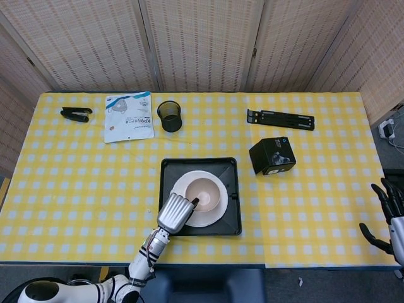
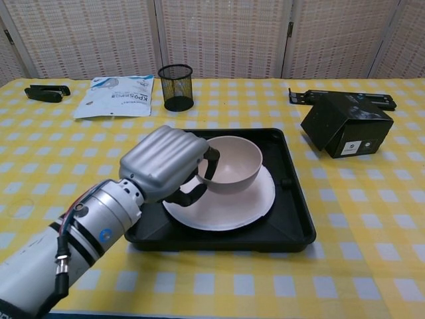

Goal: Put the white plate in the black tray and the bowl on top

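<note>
The left hand [image 2: 169, 163] grips the pale bowl [image 2: 229, 163] by its near rim, fingers curled over the edge, and holds it over the white plate [image 2: 249, 203]; whether the bowl's base touches the plate cannot be told from either view. The plate lies flat inside the black tray [image 2: 295, 229], which sits on the yellow checked table [image 2: 372, 266] near the front edge. In the head view the left hand [image 1: 175, 213] covers the tray's front left corner, with the bowl [image 1: 205, 191] centred on the plate [image 1: 218, 211] and the tray [image 1: 233, 189] around both. The right hand [image 1: 391, 218] shows only at the lower right edge of the head view, off the table's corner, fingers spread and holding nothing. To the right of the tray stands a black box [image 2: 345, 126], tilted, and behind it lies a black bracket [image 2: 302, 98]. At the back of the table are a black mesh cup [image 2: 176, 87], a white mask packet [image 2: 113, 96] beside it, and a black stapler [image 2: 46, 91] at the far left.
</note>
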Robot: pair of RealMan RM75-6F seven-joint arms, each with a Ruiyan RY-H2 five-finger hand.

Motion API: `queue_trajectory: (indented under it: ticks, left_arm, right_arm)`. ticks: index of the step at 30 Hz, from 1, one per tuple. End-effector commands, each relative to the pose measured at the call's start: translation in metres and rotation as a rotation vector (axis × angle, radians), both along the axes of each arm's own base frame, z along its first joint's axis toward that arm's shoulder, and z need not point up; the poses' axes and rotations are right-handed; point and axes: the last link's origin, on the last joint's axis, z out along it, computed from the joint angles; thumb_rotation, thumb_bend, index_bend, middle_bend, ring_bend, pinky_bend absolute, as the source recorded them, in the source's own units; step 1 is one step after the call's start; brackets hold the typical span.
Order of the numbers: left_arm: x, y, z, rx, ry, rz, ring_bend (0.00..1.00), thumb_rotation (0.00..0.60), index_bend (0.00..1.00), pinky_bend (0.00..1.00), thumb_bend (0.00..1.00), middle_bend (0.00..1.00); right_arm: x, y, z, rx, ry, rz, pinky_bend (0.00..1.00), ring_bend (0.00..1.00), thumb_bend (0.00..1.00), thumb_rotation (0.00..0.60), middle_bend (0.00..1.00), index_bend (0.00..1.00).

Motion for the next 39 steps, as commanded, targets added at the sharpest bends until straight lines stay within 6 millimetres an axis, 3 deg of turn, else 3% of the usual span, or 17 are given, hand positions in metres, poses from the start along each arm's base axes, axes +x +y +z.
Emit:
queue_trajectory:
  ticks: [1,5,10,15,19,27,32,35,37,39]
  left_arm:
    - [0.002,0.003,-0.004,-0.004,-0.003,0.004,1.00,0.600,0.67,1.00,0.59,1.00]
    - [0.001,0.003,-0.008,-0.012,-0.001,0.000,1.00,0.600,0.66,1.00,0.61,1.00]
    - [0.003,0.002,-0.009,-0.014,-0.012,0.001,1.00,0.600,0.47,1.00,0.60,1.00]
    - [0.003,0.001,-0.009,-0.009,-0.015,0.022,1.00,0.600,0.28,1.00,0.46,1.00]
    - [0.003,0.002,-0.004,0.002,-0.016,0.024,1.00,0.600,0.20,1.00,0.40,1.00]
    - [-0.005,0.005,0.031,0.059,-0.015,0.039,1.00,0.600,0.12,1.00,0.31,1.00]
    - [-0.028,0.012,0.080,0.153,0.002,0.077,0.99,0.600,0.12,1.00,0.28,1.00]
    - [-0.052,0.008,0.114,0.187,-0.041,0.111,0.86,0.600,0.12,0.95,0.28,0.98]
    - [-0.077,0.000,0.135,0.166,-0.051,0.159,0.66,0.600,0.11,0.78,0.28,0.83]
    - [-0.106,-0.011,0.156,0.127,-0.023,0.235,0.37,0.600,0.10,0.44,0.28,0.49]
  right_arm:
    - [-0.001,-0.001,0.001,-0.005,-0.001,-0.002,0.00,0.00,0.34,0.600,0.00,0.00]
    - [-0.001,-0.002,0.002,-0.012,0.000,-0.007,0.00,0.00,0.34,0.600,0.00,0.00]
    - [-0.001,-0.001,0.002,-0.016,0.002,-0.007,0.00,0.00,0.34,0.600,0.00,0.00]
    - [-0.001,-0.002,0.001,-0.015,0.006,-0.006,0.00,0.00,0.34,0.600,0.00,0.00]
    - [0.000,-0.001,0.001,-0.016,0.007,-0.006,0.00,0.00,0.34,0.600,0.00,0.00]
    - [0.001,-0.002,-0.003,-0.003,0.012,0.004,0.00,0.00,0.34,0.600,0.00,0.00]
    - [0.004,-0.001,-0.009,0.016,0.025,0.021,0.00,0.00,0.34,0.600,0.00,0.00]
    - [0.005,-0.002,-0.013,0.030,0.033,0.024,0.00,0.00,0.34,0.600,0.00,0.00]
    - [0.006,-0.003,-0.016,0.039,0.039,0.026,0.00,0.00,0.34,0.600,0.00,0.00]
    - [0.007,-0.005,-0.019,0.048,0.044,0.028,0.00,0.00,0.34,0.600,0.00,0.00]
